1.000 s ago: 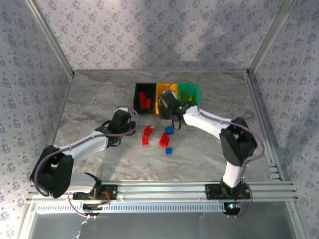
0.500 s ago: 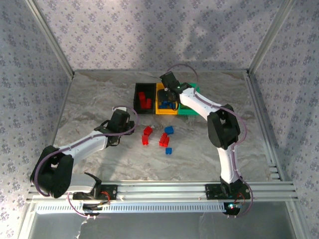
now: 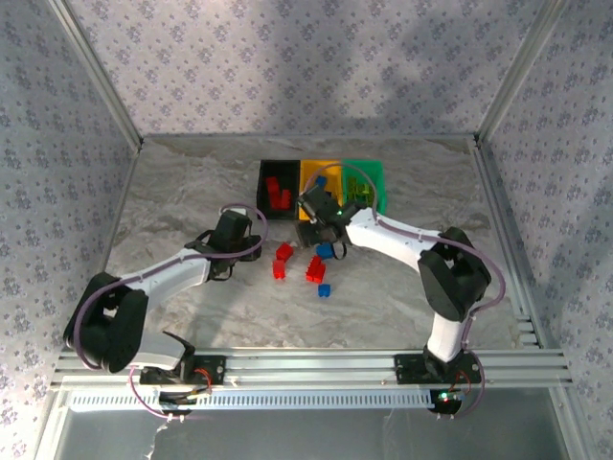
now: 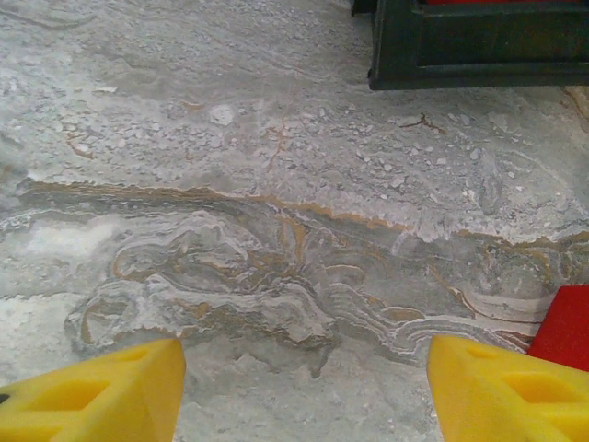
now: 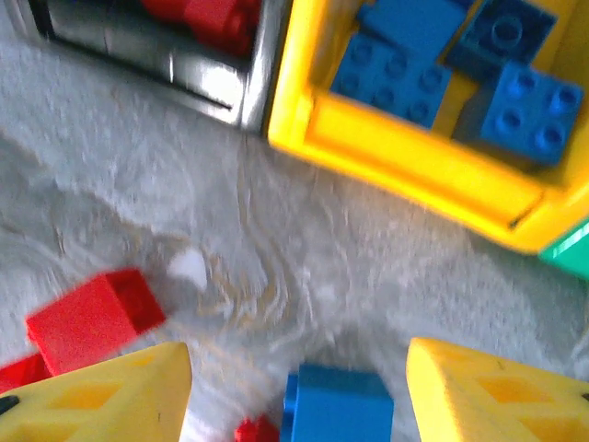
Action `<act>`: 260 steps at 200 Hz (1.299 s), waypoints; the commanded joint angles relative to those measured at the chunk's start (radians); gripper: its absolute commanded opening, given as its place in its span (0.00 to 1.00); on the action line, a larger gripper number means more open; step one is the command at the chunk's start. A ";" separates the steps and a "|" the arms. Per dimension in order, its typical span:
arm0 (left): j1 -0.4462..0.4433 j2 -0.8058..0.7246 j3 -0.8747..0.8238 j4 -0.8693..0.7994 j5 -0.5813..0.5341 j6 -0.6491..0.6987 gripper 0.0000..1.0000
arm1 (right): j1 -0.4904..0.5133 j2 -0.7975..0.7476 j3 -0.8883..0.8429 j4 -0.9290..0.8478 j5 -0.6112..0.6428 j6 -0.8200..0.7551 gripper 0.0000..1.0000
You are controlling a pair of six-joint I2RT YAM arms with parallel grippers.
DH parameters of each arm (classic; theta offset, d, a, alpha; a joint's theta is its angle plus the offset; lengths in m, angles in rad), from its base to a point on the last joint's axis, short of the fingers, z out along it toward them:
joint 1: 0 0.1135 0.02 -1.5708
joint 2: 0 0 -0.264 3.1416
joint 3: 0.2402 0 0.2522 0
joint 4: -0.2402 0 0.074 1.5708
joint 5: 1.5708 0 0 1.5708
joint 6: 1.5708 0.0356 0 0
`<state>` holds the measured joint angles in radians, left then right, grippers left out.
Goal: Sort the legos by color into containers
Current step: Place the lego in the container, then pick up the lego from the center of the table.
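Top external view takes in a grey marbled surface [image 3: 172, 201] veined with brown, carrying three smooth rectangular plastic bins in a row at the far middle: a black bin [image 3: 261, 192], an orange-yellow bin [image 3: 308, 172] and a green bin [image 3: 377, 171], their walls touching. Red bricks [image 3: 278, 194] lie inside the black bin. In front of the row, a few loose legos sit scattered on the surface: reds [image 3: 283, 251] and two blues, one of them the blue brick [image 3: 326, 251] just under the right claw [image 3: 322, 240]. The right arm's white links and looping cable cross over the near parts of the orange-yellow and green bins, hiding some of what they hold. The left claw [image 3: 251, 241] hovers near the black bin's near left corner.

Right wrist view brings out what is mere flecks from above: the round studs on the blocky blue bricks [image 5: 396, 78] piled in the orange-yellow bin [image 5: 414, 166], the glossy black bin wall [image 5: 184, 78], and a corner of the green bin [image 5: 572, 253]. The right claw [image 5: 299, 354] stands wide, its yellow foam-like fingers [image 5: 101, 396] apart, with the blue brick [image 5: 336, 405] on the surface between them and not gripped. A red brick [image 5: 92, 318] lies just beside the left finger.

Left wrist view shows the left claw [image 4: 306, 354] also wide, with bare surface between its yellow fingers [image 4: 92, 396]. The black bin's dark wall [image 4: 479, 51] stands ahead, and a red brick [image 4: 563, 327] sits just beside the right finger.
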<state>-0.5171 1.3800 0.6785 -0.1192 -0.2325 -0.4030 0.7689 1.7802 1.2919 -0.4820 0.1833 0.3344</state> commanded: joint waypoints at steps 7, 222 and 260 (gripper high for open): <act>0.004 0.023 0.046 -0.010 0.028 -0.017 0.69 | -0.006 -0.043 -0.084 0.006 0.029 0.059 0.65; 0.005 -0.001 0.036 -0.012 0.033 -0.022 0.69 | 0.008 0.068 -0.076 0.047 0.009 0.084 0.62; 0.005 -0.002 0.036 -0.013 0.034 -0.022 0.69 | 0.009 0.076 -0.088 0.045 0.016 0.087 0.62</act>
<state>-0.5171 1.3979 0.6910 -0.1204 -0.2050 -0.4122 0.7731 1.8385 1.1976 -0.4217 0.1871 0.4034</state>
